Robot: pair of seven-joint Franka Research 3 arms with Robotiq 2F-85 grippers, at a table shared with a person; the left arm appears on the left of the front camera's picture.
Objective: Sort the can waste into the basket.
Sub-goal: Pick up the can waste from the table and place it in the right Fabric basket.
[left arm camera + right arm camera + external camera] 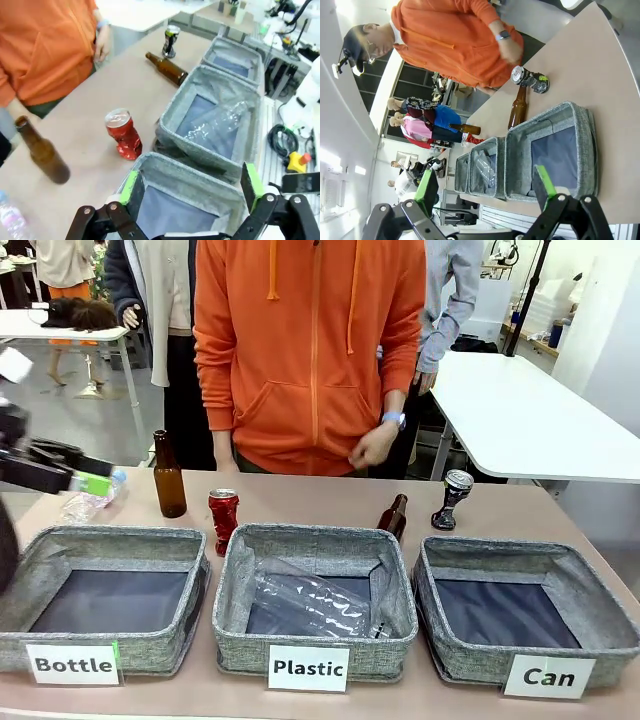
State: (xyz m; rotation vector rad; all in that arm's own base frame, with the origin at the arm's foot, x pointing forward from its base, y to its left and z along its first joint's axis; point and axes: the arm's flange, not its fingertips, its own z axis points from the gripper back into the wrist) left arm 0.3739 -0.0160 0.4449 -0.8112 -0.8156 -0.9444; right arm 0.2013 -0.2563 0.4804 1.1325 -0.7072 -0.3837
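front view: the dented red metal can (223,521) is seen upright just behind the grey fabric "plastic" bin (315,537), the twisted black can (453,498) behind the grey fabric "can" basket (500,547). the left gripper (190,182) and right gripper (485,181) are held spread apart.

The Plastic bin (315,540) sits mid-table, with a plastic bottle (310,602) lying inside it. The Bottle bin (110,536) is on its left and the Can bin (525,555) on its right. Just behind its left corner stands the dented can (223,520), and farther left an upright glass bottle (168,477). Behind its right corner is a second glass bottle (393,516), seemingly lying down, and farther right the twisted can (453,498).
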